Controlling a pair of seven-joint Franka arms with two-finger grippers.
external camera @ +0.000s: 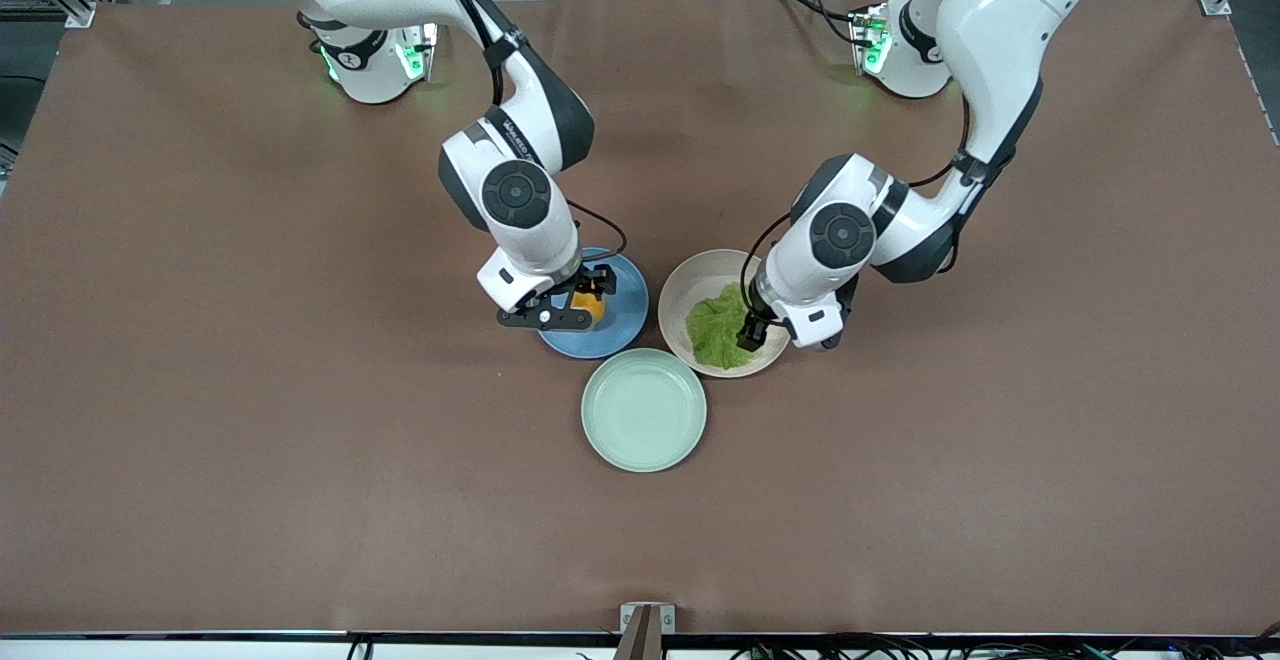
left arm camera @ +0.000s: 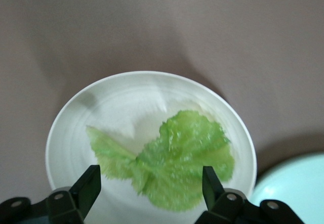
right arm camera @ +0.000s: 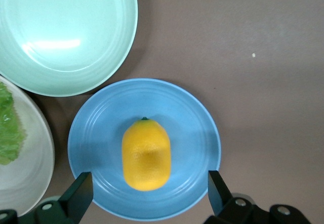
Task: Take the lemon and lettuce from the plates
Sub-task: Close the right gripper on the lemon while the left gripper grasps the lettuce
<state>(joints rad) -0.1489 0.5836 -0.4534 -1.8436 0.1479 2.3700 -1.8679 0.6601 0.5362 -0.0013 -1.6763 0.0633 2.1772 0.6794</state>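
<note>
Over blue plate, right claw wide above lemon; left claw wide over lettuce.

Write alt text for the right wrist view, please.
A lemon lies on a blue plate, with the open right gripper above it, jaws spread to either side. An empty mint-green plate and the edge of a cream plate holding lettuce sit alongside.

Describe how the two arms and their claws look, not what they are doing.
Both arms are glossy white with dark grey joint sections and round black caps on the wrists. Black cables loop along each forearm. The bases glow green. The left claw and right claw are black, with flat dark fingers on black knuckles fixed by silver screws.
</note>
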